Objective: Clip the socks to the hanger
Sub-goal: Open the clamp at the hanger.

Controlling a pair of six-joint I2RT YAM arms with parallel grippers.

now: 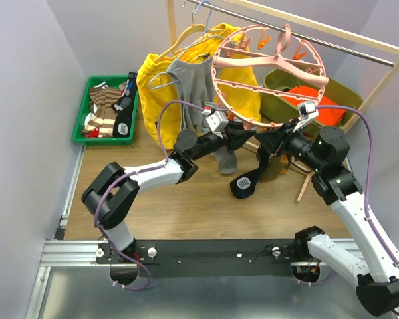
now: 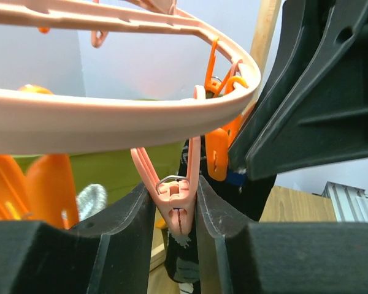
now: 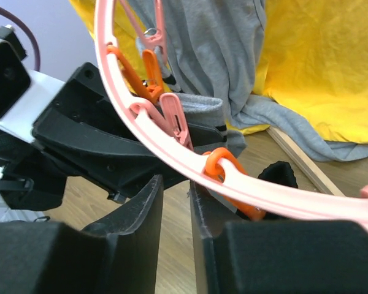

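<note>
The round pink hanger (image 1: 269, 73) hangs from the rail, tilted, with pink and orange clips on its rim. My left gripper (image 1: 247, 130) reaches under its near rim. In the left wrist view it (image 2: 175, 191) is shut on a pink clip (image 2: 176, 202), both fingers pressing the clip's sides. A black-grey sock (image 2: 187, 269) hangs just below. From above, that black sock (image 1: 246, 183) and an olive sock (image 1: 274, 166) dangle under the rim. My right gripper (image 1: 271, 141) sits beside them. Its jaws (image 3: 176, 184) stand a narrow gap apart with only floor between them, next to an orange clip (image 3: 230, 180).
A green bin (image 1: 86, 133) of striped socks stands at the back left. A yellow jacket (image 1: 156, 80) and a grey shirt (image 1: 189, 86) hang behind the ring. An olive tub (image 1: 349, 100) with an orange cloth (image 1: 326, 109) is at the back right, beside a wooden rack post (image 1: 386, 80).
</note>
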